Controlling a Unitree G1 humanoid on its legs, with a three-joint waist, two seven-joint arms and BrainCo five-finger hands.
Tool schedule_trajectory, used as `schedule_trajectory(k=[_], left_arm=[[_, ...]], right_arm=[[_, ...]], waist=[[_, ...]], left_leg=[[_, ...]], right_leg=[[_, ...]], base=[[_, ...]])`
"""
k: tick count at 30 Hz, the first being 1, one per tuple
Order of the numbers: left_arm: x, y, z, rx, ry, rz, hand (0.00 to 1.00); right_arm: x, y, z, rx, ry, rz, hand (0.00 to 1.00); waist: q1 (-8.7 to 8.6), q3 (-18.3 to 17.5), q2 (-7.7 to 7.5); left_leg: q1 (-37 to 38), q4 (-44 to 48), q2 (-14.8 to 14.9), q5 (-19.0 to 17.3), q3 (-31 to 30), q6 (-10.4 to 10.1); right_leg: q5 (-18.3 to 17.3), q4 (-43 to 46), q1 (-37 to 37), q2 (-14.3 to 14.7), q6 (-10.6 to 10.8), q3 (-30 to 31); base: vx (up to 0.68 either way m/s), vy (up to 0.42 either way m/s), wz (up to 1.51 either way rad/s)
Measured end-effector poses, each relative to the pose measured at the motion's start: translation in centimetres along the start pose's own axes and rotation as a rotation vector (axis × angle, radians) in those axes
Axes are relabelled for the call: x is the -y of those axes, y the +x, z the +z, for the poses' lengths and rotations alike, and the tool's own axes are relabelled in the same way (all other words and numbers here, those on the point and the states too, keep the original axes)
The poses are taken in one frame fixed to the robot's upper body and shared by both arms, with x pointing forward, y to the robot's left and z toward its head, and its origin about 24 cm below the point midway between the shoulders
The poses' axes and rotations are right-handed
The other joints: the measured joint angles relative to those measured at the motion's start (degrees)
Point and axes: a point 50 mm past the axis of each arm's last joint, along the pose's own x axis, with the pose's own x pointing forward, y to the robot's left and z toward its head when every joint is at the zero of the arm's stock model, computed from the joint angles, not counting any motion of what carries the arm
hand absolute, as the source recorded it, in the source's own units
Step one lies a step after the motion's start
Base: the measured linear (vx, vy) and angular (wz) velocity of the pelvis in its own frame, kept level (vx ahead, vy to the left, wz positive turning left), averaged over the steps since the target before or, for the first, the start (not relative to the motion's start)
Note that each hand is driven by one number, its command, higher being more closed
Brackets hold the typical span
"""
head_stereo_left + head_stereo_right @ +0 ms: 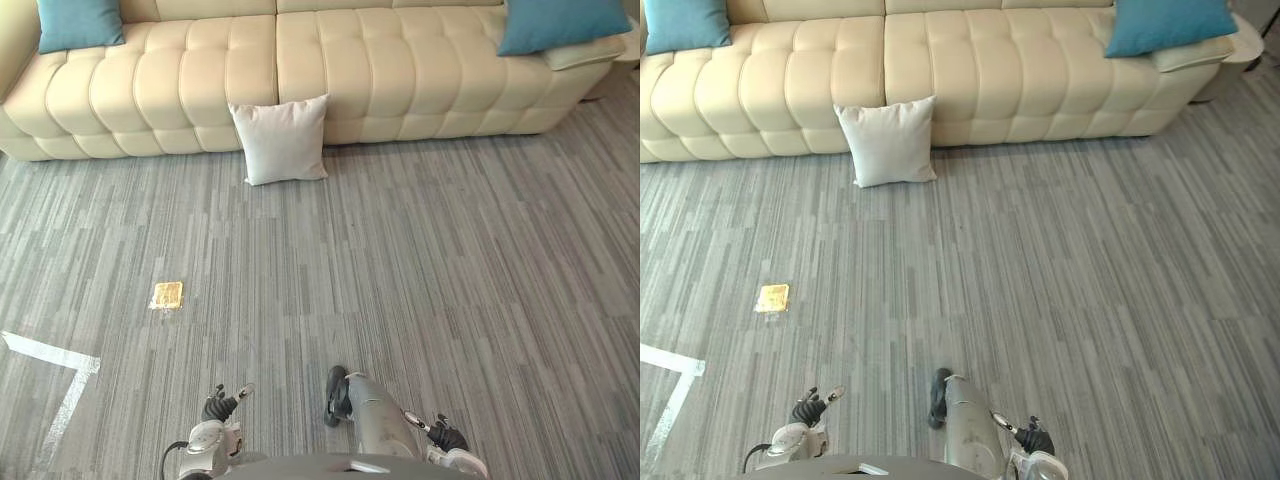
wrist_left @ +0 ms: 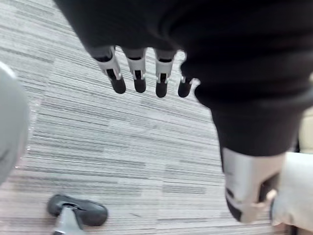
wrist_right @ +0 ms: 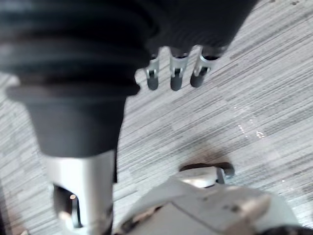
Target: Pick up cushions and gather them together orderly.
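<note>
A white cushion [image 1: 281, 140] stands on the carpet, leaning against the front of the cream sofa [image 1: 330, 70]. On the sofa's left end rests a teal cushion [image 1: 80, 22]. Another teal cushion [image 1: 560, 22] lies at the right end on top of a cream cushion [image 1: 585, 52]. My left hand [image 1: 222, 405] hangs low at the near edge, far from all of them; its fingers [image 2: 139, 73] are straight and hold nothing. My right hand [image 1: 447, 436] hangs low to the right, its fingers [image 3: 173, 76] also straight and empty.
Grey striped carpet runs between me and the sofa. A small yellow-brown flat object [image 1: 166, 295] lies on the floor to the left. White tape lines [image 1: 60, 360] mark the floor at the near left.
</note>
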Motion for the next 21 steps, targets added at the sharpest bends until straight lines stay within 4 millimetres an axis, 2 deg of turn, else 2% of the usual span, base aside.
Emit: schedule_trajectory(k=[2,3,4,5,6,7,8,9,10,11,12,14,16,17,18,19,20,21], left_arm=[[-0.1,0.0,0.2,0.007,-0.013,0.009,0.0],[-0.2,0.0,0.0,0.002,-0.03,0.012,0.0],[-0.2,-0.1,-0.1,0.0,-0.032,0.014,0.0],[-0.6,-0.1,-0.2,-0.004,-0.037,0.025,0.0],[-1.3,-0.1,-0.3,-0.007,-0.038,0.044,0.0],[-1.6,-0.1,-0.4,-0.009,-0.04,0.051,0.0],[-2.2,-0.1,-0.4,-0.01,-0.047,0.07,0.0],[-2.6,0.1,0.0,-0.002,-0.03,0.074,0.0],[-2.7,0.2,0.1,-0.003,-0.019,0.074,0.0],[-2.7,0.2,0.0,-0.013,-0.013,0.075,0.0],[-2.7,0.2,-0.3,-0.027,-0.005,0.084,0.0],[-2.8,0.1,-0.6,-0.035,-0.001,0.087,0.0],[-2.5,0.1,-0.4,-0.03,0.003,0.078,0.0],[-2.5,0.1,-0.6,-0.034,0.002,0.078,0.0],[-2.5,0.1,-0.6,-0.036,0.0,0.08,0.0],[-2.5,0.1,-0.8,-0.045,-0.005,0.083,0.0],[-2.1,0.1,-0.9,-0.055,-0.006,0.075,0.0],[-2.1,0.1,-0.9,-0.055,-0.007,0.072,0.0]], right_arm=[[-0.3,0.0,0.0,0.001,0.007,0.005,0.0],[-0.4,-0.1,-0.2,-0.002,0.01,0.007,0.0],[-0.5,-0.1,-0.2,-0.001,0.009,0.008,0.0],[-0.9,0.1,0.1,0.005,0.005,0.021,0.0],[-1.5,-0.1,-0.4,-0.006,0.015,0.032,0.0],[-1.5,-0.2,-0.8,-0.017,0.019,0.032,0.0],[-2.1,-0.4,-1.1,-0.025,0.027,0.046,0.0],[-3.1,-0.4,-1.0,-0.019,0.04,0.067,0.0],[-3.3,-0.4,-0.9,-0.012,0.044,0.073,0.0],[-3.5,-0.4,-0.6,0.0,0.044,0.078,0.0],[-3.7,-0.5,-0.3,0.02,0.035,0.09,0.0],[-3.9,-0.5,-0.2,0.031,0.033,0.097,0.0],[-4.2,-0.5,0.1,0.048,0.033,0.108,0.0],[-4.3,-0.5,0.4,0.06,0.033,0.113,0.0],[-4.3,-0.5,0.5,0.063,0.034,0.113,0.0],[-4.1,-0.4,0.7,0.068,0.039,0.107,0.0],[-3.9,-0.3,1.0,0.074,0.034,0.104,0.0],[-3.9,-0.3,1.0,0.075,0.033,0.103,0.0]], waist=[[1.26,0.3,-0.6],[1.52,0.0,-0.95],[1.57,-0.1,-0.92],[1.74,-0.2,-1.34],[1.88,-1.2,-2.65],[2.19,-1.7,-3.04],[3.11,-2.1,-5.21],[3.25,-2.3,-6.57],[2.96,-2.2,-6.99],[2.57,-2.0,-7.09],[2.34,-1.5,-6.43],[2.18,-1.7,-6.45],[2.03,-1.6,-6.46],[1.25,-1.6,-6.39],[1.06,-1.6,-6.34],[0.79,-1.5,-6.2],[0.47,-1.3,-5.66],[0.4,-1.2,-5.59]], left_leg=[[-0.6,-14.6,-1.8,0.9,-0.7,-0.8],[-0.5,-23.4,-3.1,2.6,-2.4,-1.8],[-0.5,-24.7,-3.1,3.1,-2.7,-1.7],[-0.3,-25.0,-3.5,7.1,-3.1,-0.7],[-0.5,-23.3,-5.1,9.6,-2.9,1.1],[-0.5,-22.3,-5.4,9.5,-2.2,1.2],[0.2,-20.6,-6.0,6.6,0.6,1.4],[1.4,-20.1,-7.1,4.4,2.1,2.3],[2.6,-20.0,-7.6,3.2,2.7,2.8],[4.4,-20.1,-8.3,1.8,2.9,3.2],[9.5,-20.7,-9.0,-1.0,3.1,3.8],[14.3,-22.4,-9.3,-2.5,3.4,3.9],[18.4,-25.2,-9.5,-3.5,3.5,3.5],[20.7,-27.0,-9.5,-4.1,3.5,2.9],[21.7,-27.9,-9.5,-4.2,3.7,2.8],[24.2,-29.8,-9.5,-4.3,4.0,2.7],[27.7,-32.9,-9.4,-4.3,4.2,2.6],[28.1,-33.3,-9.4,-4.3,4.1,2.6]], right_leg=[[-1.1,-1.3,2.9,-0.7,1.7,1.3],[-2.7,-1.5,3.7,-1.4,3.6,2.5],[-3.0,-1.4,3.9,-1.4,3.9,2.9],[-4.5,-1.0,4.6,-2.2,5.2,4.4],[-5.8,-0.3,4.6,-4.2,6.6,6.0],[-6.1,0.4,4.6,-5.0,7.0,6.7],[-6.1,3.9,2.9,-6.7,7.6,8.7],[-5.1,12.4,-0.8,-8.9,8.3,9.8],[-3.6,18.6,-3.3,-9.8,8.5,10.5],[-0.5,26.1,-6.1,-10.7,8.5,11.0],[0.7,38.8,-10.3,-11.4,9.0,11.9],[-0.2,44.3,-13.5,-10.7,9.0,11.5],[-1.7,44.5,-17.8,-9.9,8.5,8.8],[-2.4,40.5,-21.8,-8.8,8.2,6.3],[-2.7,38.0,-22.9,-8.5,7.6,5.6],[-2.8,32.3,-24.3,-7.2,6.7,4.1],[-0.8,22.0,-25.4,-4.8,5.4,3.9],[-0.3,20.6,-25.4,-4.6,5.4,4.0]], base=[[0.3,0.146,-0.3],[0.29,0.181,-0.42],[0.32,0.247,-0.51],[0.39,0.317,-0.51],[0.43,0.343,-0.57],[0.47,0.327,-0.74],[0.47,0.304,-0.7],[0.56,0.357,-0.59],[0.45,0.303,-0.17],[0.55,0.302,0.02],[0.46,0.202,0.03],[0.47,0.13,0.08],[0.41,0.048,0.06],[0.33,0.006,0.01],[0.43,-0.016,-0.01],[0.45,-0.041,0.01],[0.46,-0.053,0.03],[0.6,-0.106,0.28]])
